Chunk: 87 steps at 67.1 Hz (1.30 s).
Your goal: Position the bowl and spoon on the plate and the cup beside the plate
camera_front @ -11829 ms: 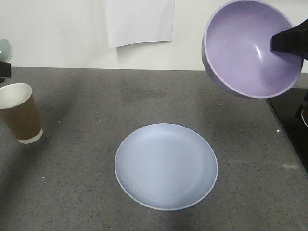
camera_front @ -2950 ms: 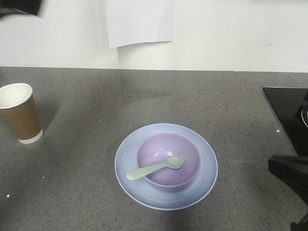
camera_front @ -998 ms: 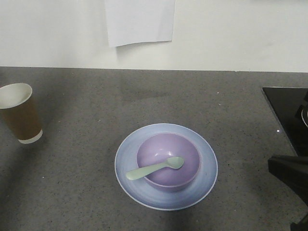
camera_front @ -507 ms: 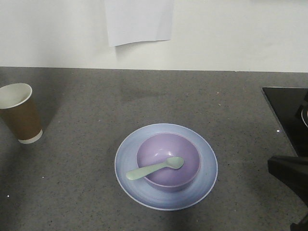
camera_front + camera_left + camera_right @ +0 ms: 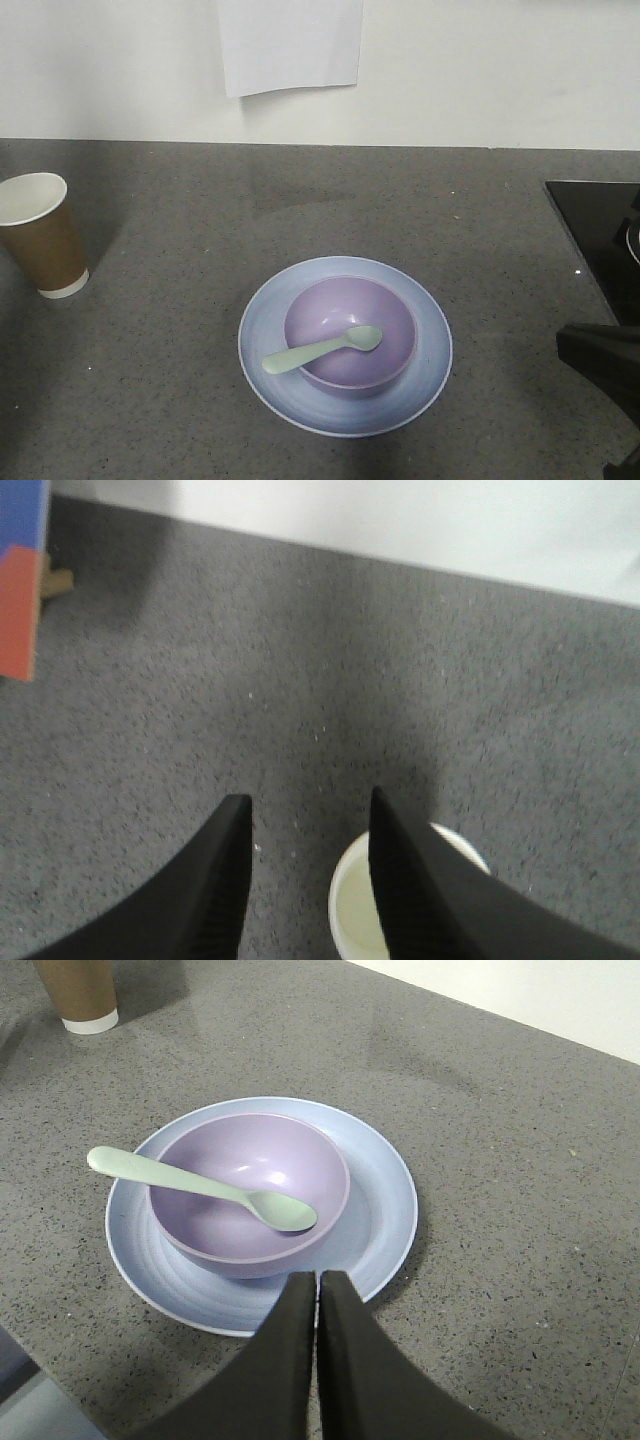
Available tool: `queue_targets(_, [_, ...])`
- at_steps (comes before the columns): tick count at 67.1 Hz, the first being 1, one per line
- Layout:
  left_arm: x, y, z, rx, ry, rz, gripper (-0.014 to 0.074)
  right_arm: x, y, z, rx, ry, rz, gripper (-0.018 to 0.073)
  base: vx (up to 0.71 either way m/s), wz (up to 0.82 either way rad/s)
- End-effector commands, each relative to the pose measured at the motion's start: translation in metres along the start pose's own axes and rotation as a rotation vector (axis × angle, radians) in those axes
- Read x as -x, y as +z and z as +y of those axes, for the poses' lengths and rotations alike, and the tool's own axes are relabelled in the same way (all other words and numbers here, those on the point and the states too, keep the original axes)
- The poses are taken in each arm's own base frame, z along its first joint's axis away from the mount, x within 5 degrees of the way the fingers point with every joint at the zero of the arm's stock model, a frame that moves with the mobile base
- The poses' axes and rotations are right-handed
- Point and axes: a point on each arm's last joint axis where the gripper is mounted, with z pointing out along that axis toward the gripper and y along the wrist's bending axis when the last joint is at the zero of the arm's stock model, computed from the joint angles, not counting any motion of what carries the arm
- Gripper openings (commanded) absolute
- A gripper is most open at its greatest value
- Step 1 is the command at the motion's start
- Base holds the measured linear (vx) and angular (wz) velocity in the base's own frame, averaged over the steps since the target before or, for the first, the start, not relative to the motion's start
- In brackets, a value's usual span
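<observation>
The left gripper (image 5: 305, 815) is seen only from its own wrist camera: its two dark fingers (image 5: 215, 885) rise from 6 o'clock toward 12 with a clear gap between them, holding nothing. The right gripper (image 5: 317, 1282) has its fingers pressed together, tips touching and empty, pointing toward 12 o'clock. In the front view, part of the right arm (image 5: 603, 365) shows as a dark block at about 4 o'clock.

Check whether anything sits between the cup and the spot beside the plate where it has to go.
Nothing visible does. The cup stands upright at the counter's left edge, and only bare grey counter lies between it and the plate. The left end effector hangs open well above the cup and off to its side.
</observation>
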Motion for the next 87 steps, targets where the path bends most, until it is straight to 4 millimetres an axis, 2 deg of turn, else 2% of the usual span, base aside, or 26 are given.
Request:
queue_targets(1, [-0.002, -0.003, -0.001, -0.011, 0.011, -0.018, 0.0282, 0.013, -0.005, -0.002, -0.026, 0.000, -0.084, -0.0004, 0.00, 0.00])
queue_targets(10, [-0.016, 0.023, 0.000, -0.005, 0.041, 0.080, 0.0282, 0.013, -0.005, -0.002, -0.026, 0.000, -0.084, -0.0004, 0.00, 0.00])
queue_targets(20, [-0.030, 0.041, 0.000, -0.011, 0.059, 0.159, 0.0282, 0.013, -0.005, -0.002, -0.026, 0.000, -0.084, -0.0004, 0.00, 0.00])
queue_targets(37, [-0.036, 0.056, -0.004, -0.051, 0.055, 0.195, 0.0282, 0.013, -0.005, -0.002, -0.026, 0.000, -0.084, -0.0004, 0.00, 0.00])
queue_targets(45, [-0.038, 0.068, -0.010, -0.082, 0.076, 0.226, 0.0282, 0.013, -0.005, -0.002, -0.026, 0.000, -0.084, -0.0004, 0.00, 0.00])
queue_targets(58, [-0.037, 0.077, -0.019, -0.095, 0.095, 0.218, 0.0282, 0.013, -0.005, -0.002, -0.026, 0.000, -0.084, -0.0004, 0.00, 0.00])
queue_targets(74, [-0.042, 0.094, -0.019, -0.092, 0.099, 0.293, 0.0282, 0.013, -0.005, -0.002, -0.026, 0.000, -0.084, -0.0004, 0.00, 0.00])
queue_targets(87, [-0.042, 0.095, -0.018, -0.092, 0.099, 0.293, 0.0282, 0.013, -0.005, -0.002, -0.026, 0.000, -0.084, -0.0004, 0.00, 0.00])
